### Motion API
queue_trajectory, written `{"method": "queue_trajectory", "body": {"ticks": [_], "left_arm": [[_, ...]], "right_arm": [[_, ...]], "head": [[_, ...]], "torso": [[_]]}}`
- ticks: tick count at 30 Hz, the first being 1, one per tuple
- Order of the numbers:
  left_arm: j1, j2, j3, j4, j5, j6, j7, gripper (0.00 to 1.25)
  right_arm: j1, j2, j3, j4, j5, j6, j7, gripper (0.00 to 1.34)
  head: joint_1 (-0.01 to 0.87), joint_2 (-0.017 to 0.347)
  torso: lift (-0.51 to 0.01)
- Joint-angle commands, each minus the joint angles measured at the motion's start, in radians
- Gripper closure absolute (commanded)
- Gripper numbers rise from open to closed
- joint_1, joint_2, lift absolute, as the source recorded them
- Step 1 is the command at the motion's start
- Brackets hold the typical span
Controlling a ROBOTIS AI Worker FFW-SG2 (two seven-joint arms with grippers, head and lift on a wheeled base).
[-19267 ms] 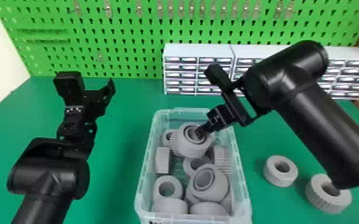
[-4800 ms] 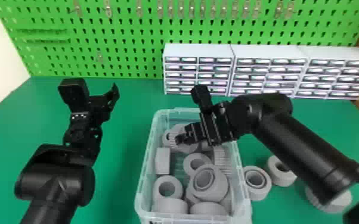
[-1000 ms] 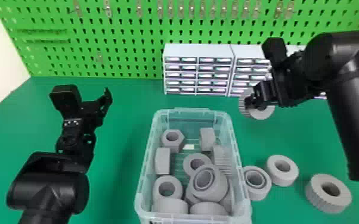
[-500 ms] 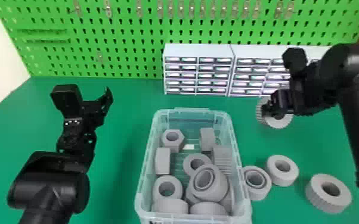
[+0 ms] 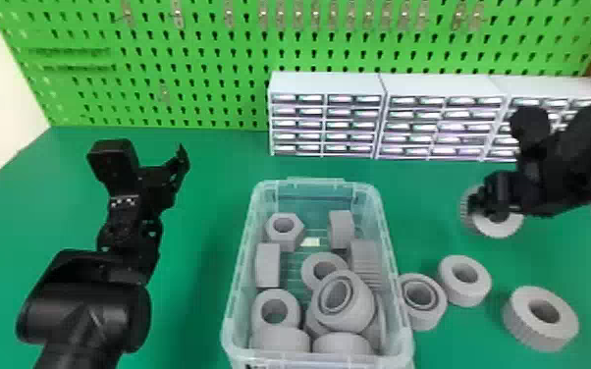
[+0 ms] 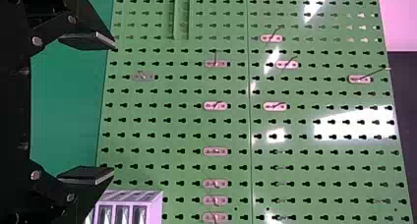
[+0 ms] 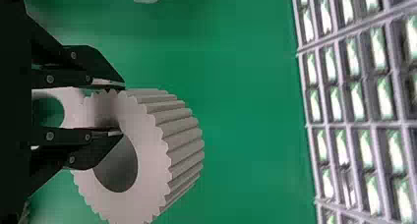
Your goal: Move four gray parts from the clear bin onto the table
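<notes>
To the right of the clear bin (image 5: 402,314), beyond three loose parts on the green table (image 5: 196,304), your right gripper (image 5: 483,203) has a gray toothed gear (image 5: 499,226) pinched by its wall – one finger inside the hole, the other against the teeth outside. The gear is held clear of the table. Of the loose parts, the double-ringed one (image 5: 431,319) sits just beside the bin, the plain ring (image 5: 482,289) is close by it, and the ribbed ring (image 5: 520,324) lies farther right. Your left gripper (image 5: 162,167) is over the table left of the bin, its fingers spread wide and empty. More gray parts fill the bin's near end, some stacked, with a hex nut (image 5: 284,240) toward the far end – and white drawer units (image 5: 326,83) stand behind, against the green pegboard (image 5: 211,59)
</notes>
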Motion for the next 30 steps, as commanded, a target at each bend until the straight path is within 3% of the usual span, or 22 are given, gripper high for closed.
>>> {"method": "queue_trajectory", "body": {"ticks": [1, 12, 30], "left_arm": [[0.001, 0.000, -0.002, 0.001, 0.003, 0.000, 0.001, 0.35], [0.006, 0.000, -0.010, 0.000, 0.007, 0.000, 0.006, 0.35], [0.009, 0.000, -0.013, 0.000, 0.016, 0.000, 0.012, 0.35]], "right_arm": [[0.012, -0.012, -0.029, 0.042, -0.005, -0.024, 0.000, 1.06], [0.030, -0.023, -0.075, 0.123, -0.028, -0.090, 0.000, 1.06], [0.032, -0.020, -0.084, 0.160, 0.043, -0.080, 0.000, 1.06]], "head": [[0.693, 0.072], [0.693, 0.072], [0.693, 0.072]], "torso": [[-0.052], [-0.052], [-0.052]]}}
